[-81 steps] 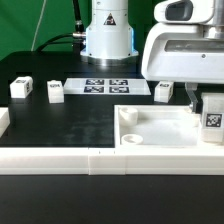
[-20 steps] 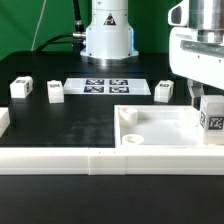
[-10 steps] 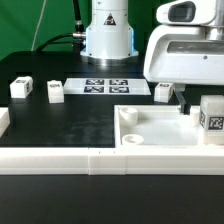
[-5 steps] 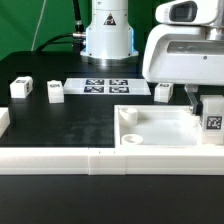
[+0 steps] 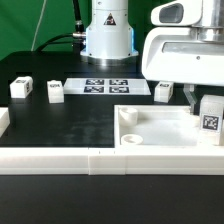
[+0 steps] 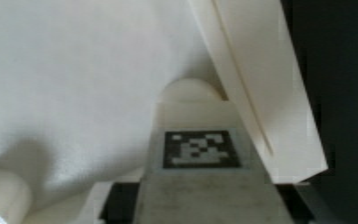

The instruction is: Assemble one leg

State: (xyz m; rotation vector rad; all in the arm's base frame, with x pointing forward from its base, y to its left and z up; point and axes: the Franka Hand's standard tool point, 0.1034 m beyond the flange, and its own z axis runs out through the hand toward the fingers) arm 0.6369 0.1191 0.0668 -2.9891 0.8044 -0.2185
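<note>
Space is tight on the exterior view's right, where my gripper [image 5: 205, 103] hangs low over the large white panel [image 5: 160, 128], close to that panel's far-right rim. My fingers are closed on the leg [image 5: 210, 121], a small white block whose tag faces the camera; it stands upright over the panel's right end. From the wrist view the leg [image 6: 201, 150] runs straight away from me with its tag up, my dark fingertips [image 6: 119, 200] on either side of its near end. Right beside it runs the panel's raised rim [image 6: 261, 90], a long pale edge almost touching the leg's side, with black table beyond it. Whether the leg's far end touches the panel floor I cannot tell.

On the other side the panel floor [image 6: 78, 80] lies wide and bare, ending at a round corner socket [image 6: 2, 192]. In the exterior view another socket [image 5: 130, 139] sits at the panel's near-left corner.

Three more legs lie well apart on the black table [image 5: 60, 125]: two [image 5: 19, 88] [image 5: 54, 91] at the exterior view's left, one [image 5: 163, 91] just behind the panel. The marker board [image 5: 104, 87] lies between them. A long white rail [image 5: 100, 160] crosses the table.
</note>
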